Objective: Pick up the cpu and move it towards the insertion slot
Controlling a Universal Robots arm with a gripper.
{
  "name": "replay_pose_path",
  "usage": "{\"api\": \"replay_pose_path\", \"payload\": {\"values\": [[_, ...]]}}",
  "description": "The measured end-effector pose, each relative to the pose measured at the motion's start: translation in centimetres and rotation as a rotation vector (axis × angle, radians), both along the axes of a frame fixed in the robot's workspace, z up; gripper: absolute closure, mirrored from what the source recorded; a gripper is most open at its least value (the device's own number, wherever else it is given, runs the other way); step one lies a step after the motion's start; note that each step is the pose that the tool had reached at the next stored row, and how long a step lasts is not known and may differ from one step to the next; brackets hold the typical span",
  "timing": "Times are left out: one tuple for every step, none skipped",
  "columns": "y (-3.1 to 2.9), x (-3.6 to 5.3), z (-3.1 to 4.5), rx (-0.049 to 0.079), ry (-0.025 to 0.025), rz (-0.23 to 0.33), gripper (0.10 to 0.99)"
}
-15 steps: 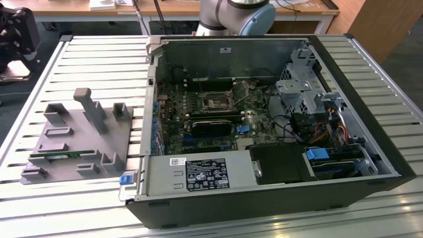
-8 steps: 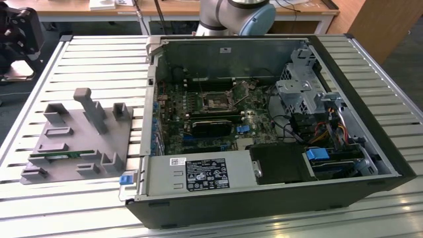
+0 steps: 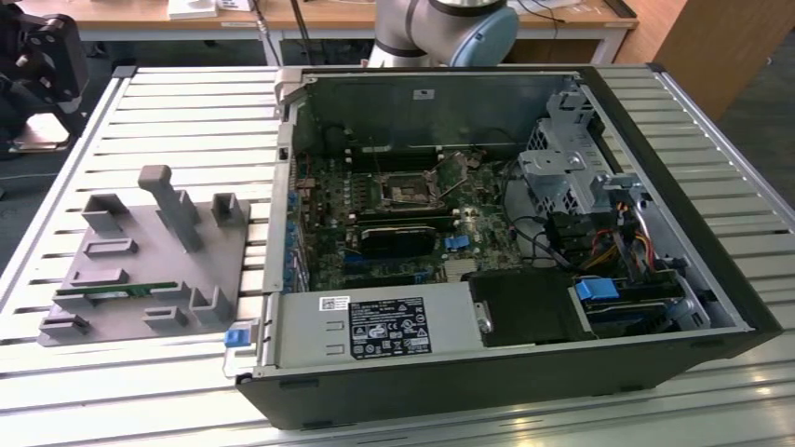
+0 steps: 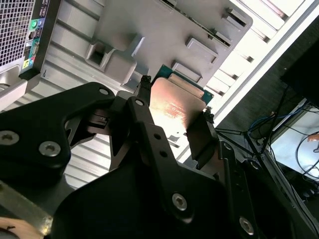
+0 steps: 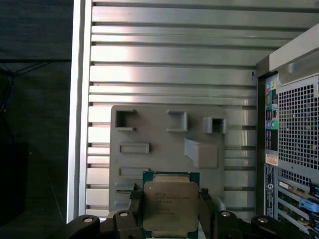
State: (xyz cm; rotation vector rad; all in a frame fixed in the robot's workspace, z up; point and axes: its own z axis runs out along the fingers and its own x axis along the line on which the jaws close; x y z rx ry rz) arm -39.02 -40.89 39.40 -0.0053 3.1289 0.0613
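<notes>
The cpu (image 5: pixel 170 205), a flat square chip with a silver top and a green rim, sits between the two black fingers (image 5: pixel 135 205) of my gripper (image 5: pixel 170 211), which is shut on it. In the second wrist view the cpu (image 4: pixel 174 107) is clamped at its edges by the gripper (image 4: pixel 175 99), with its shiny face catching the light. It hangs well above the grey fixture plate (image 5: pixel 159 134). The insertion slot (image 3: pixel 408 189), a dark square socket with a silver frame, lies on the motherboard inside the open computer case (image 3: pixel 497 354).
The grey fixture plate (image 3: pixel 137 270) with raised holders lies on the slatted table (image 3: pixel 186 112), at the exterior view's left of the case. A green memory stick (image 3: pixel 118 291) rests in it. The case's rear panel (image 5: pixel 294 139) stands beside the plate. Cables and drive cages crowd the case interior.
</notes>
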Motion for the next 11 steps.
{"api": "replay_pose_path", "payload": {"values": [[0.0,0.06,0.0,0.0,0.0,0.0,0.549],[0.0,0.13,0.0,0.0,0.0,0.0,0.549],[0.0,0.19,0.0,0.0,0.0,0.0,0.549],[0.0,0.25,0.0,0.0,-0.0001,0.0,0.549],[0.0,0.31,0.0,0.0,0.0001,0.0,0.549],[0.0,0.37,0.0,0.0,0.0,0.0,0.549],[0.01,0.43,0.0,0.0,0.0,0.0,0.549],[0.01,0.5,0.0,0.0,0.0,0.0,0.549],[0.0,0.56,0.0,0.0,0.0,0.0,0.549],[0.01,0.63,0.0,0.0,0.0,0.0,0.549],[0.01,0.7,0.0,0.0,0.0001,0.0,0.549]]}}
